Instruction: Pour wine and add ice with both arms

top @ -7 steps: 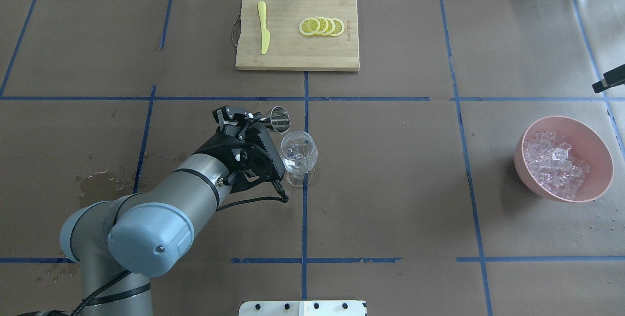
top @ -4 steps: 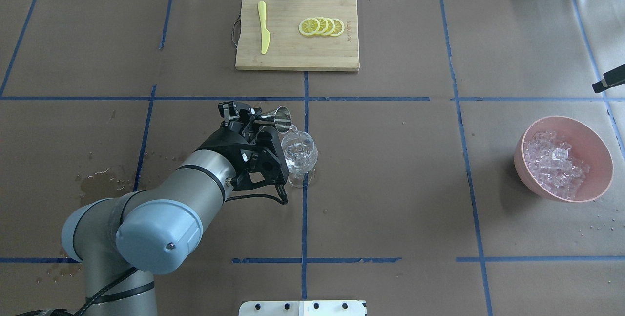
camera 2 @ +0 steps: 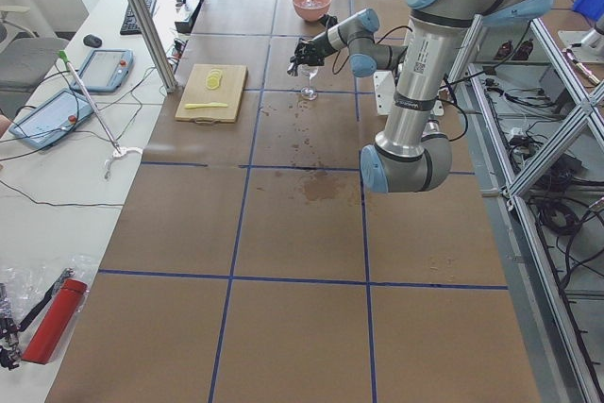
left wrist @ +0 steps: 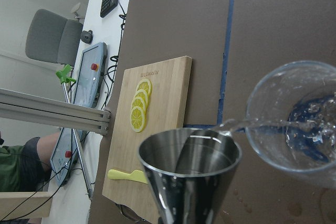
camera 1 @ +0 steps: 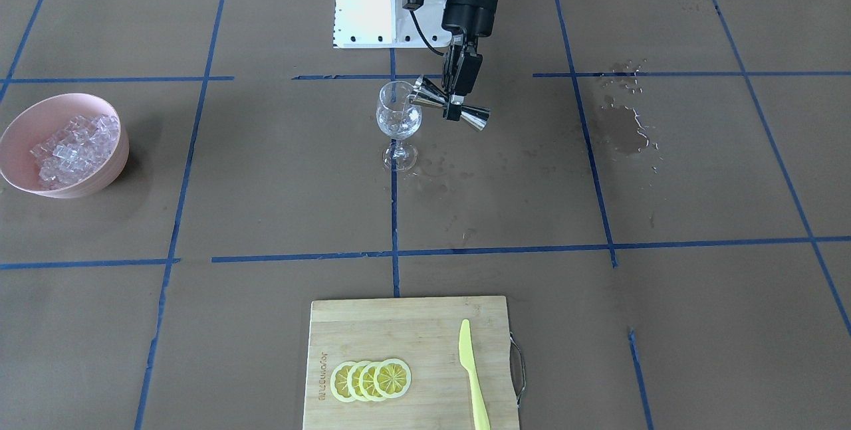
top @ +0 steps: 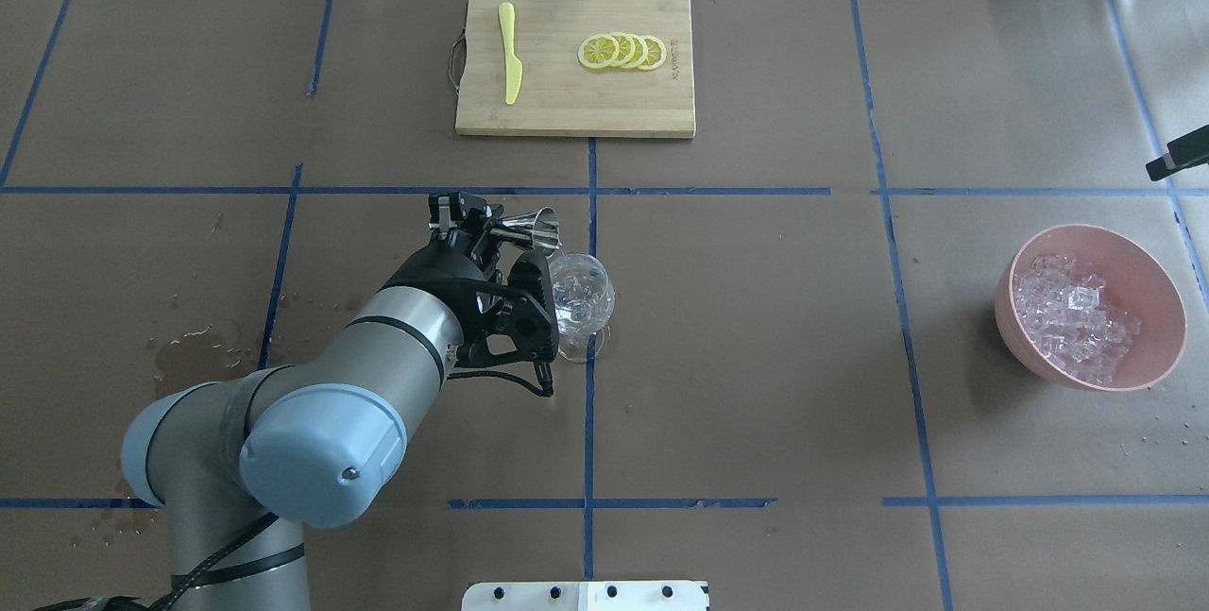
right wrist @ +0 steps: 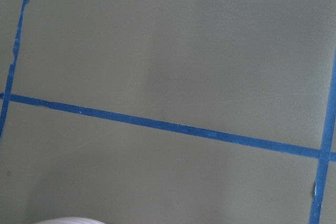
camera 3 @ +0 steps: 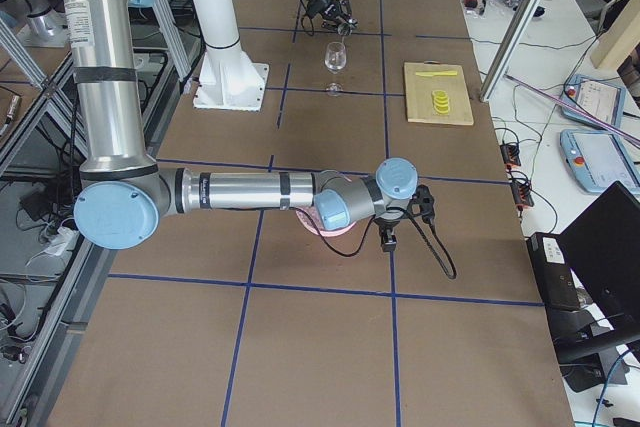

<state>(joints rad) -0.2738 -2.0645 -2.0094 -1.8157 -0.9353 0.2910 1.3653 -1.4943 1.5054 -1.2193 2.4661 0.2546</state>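
The left gripper point(camera 1: 455, 109) clamps the jigger point(camera 1: 475, 117), tipped overhead at 11 o'clock of the glass point(camera 1: 397, 117), with wine point(left wrist: 262, 124) streaming in. Ice point(top: 1072, 313) fills the bowl point(top: 1164, 309), well apart at the glass's 3 o'clock. I cannot tell the right gripper's point(camera 3: 386, 237) grip.

Two arms point(camera 3: 250, 190), one glass point(camera 1: 397, 117), four lemon slices point(top: 622, 51).

Bright even light, soft shadows (sharp focus)

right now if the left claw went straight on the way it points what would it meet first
Probably the cutting board; the left claw, holding the jigger, slants forward and down, but depth is unclear.
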